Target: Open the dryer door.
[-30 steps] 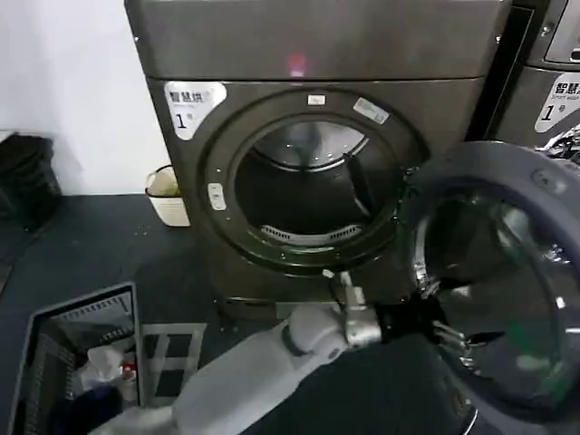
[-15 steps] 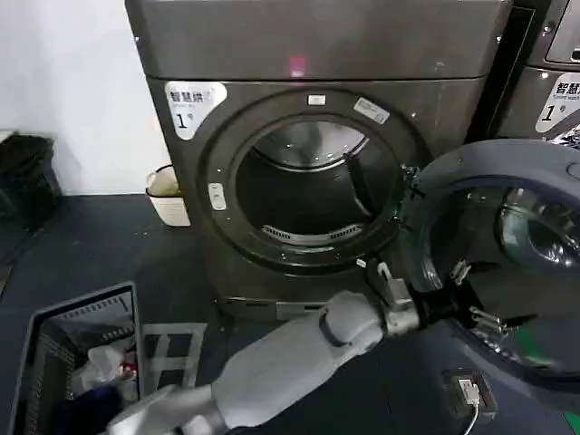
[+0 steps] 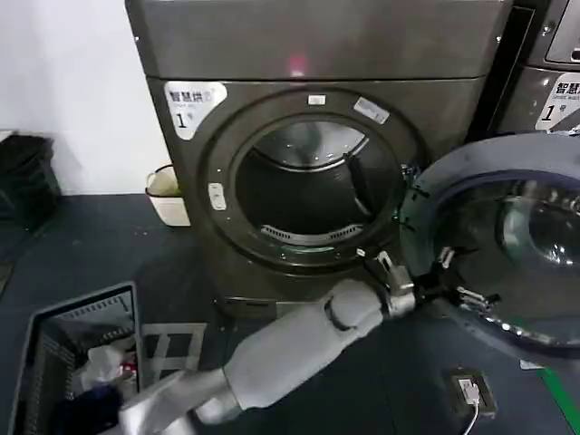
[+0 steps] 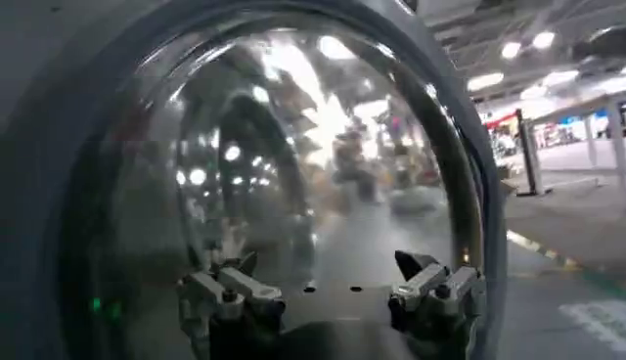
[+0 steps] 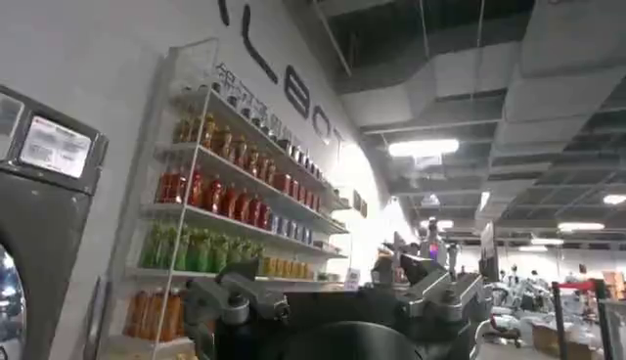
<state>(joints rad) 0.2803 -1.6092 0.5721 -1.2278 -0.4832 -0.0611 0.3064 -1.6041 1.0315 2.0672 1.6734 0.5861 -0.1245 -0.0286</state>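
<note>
Head view: laundry-filled basket [image 3: 54, 362] beside dryer [image 3: 308, 136]

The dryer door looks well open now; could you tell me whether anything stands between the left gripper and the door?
Nothing visible does. The left gripper sits open right at the inner side of the dryer door, its fingers spread against the glass, with no object between them.

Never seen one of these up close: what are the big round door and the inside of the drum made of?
The dryer door looks like grey-blue matte plastic around a domed clear pane, probably glass, judging by its sharp reflections. The drum looks like bare metal, likely steel: it is silvery and catches the light. The left pincer, open, is at the door's inner side.
</note>
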